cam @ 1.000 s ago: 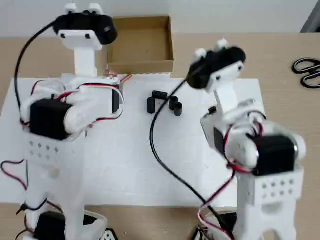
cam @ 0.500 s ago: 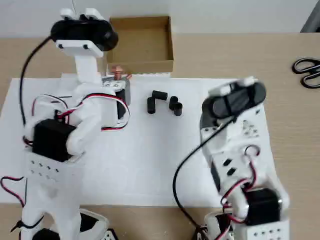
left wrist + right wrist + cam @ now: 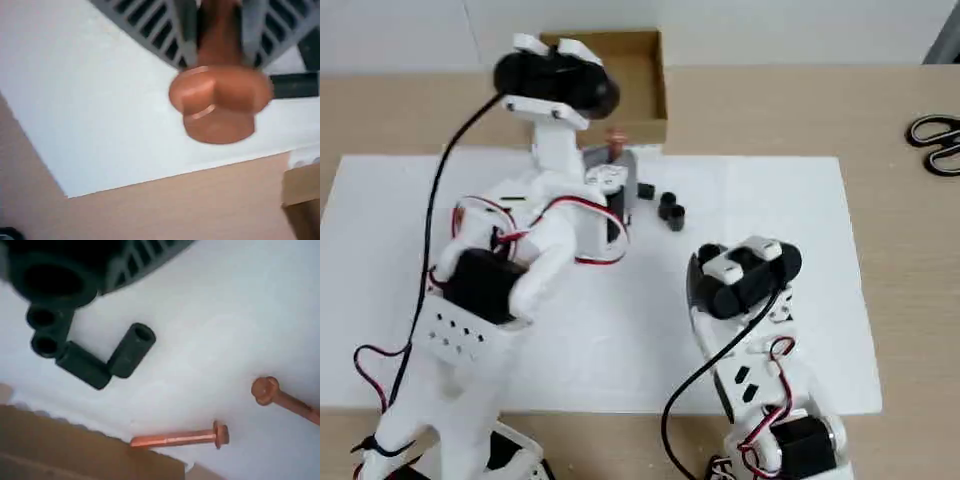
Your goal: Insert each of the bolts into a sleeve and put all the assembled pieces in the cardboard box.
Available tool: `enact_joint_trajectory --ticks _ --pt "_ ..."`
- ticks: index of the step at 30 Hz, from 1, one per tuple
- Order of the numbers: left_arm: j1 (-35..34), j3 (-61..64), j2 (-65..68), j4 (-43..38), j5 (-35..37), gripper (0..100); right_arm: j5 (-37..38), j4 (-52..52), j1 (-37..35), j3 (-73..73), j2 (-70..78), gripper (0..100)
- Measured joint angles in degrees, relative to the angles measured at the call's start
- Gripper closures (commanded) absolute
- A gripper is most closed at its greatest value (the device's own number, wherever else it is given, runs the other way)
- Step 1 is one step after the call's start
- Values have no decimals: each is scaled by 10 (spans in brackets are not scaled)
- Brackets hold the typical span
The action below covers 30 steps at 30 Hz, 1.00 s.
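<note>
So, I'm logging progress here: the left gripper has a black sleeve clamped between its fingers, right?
Not a sleeve. The left gripper has a copper bolt clamped between its fingers, head pointing outward, as the left wrist view shows.

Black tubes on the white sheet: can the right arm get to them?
Probably yes. Bare sheet lies between the right arm and the black tubes, though the left arm holding a bolt crowds one side.

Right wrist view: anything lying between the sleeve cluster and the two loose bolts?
Nothing; in the right wrist view bare white sheet separates the sleeves from the bolts.
</note>
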Motion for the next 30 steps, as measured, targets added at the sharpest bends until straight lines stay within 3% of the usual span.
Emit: enact_joint_trajectory --ticks 13,21,30 --pt "53 256 -126 -276 91 994 -31 -3 -4 17 0 995" --pt "90 404 -197 -409 47 994 -63 -3 -4 17 0 995" --pt "135 434 -197 -457 43 994 -63 -3 -36 17 0 995"
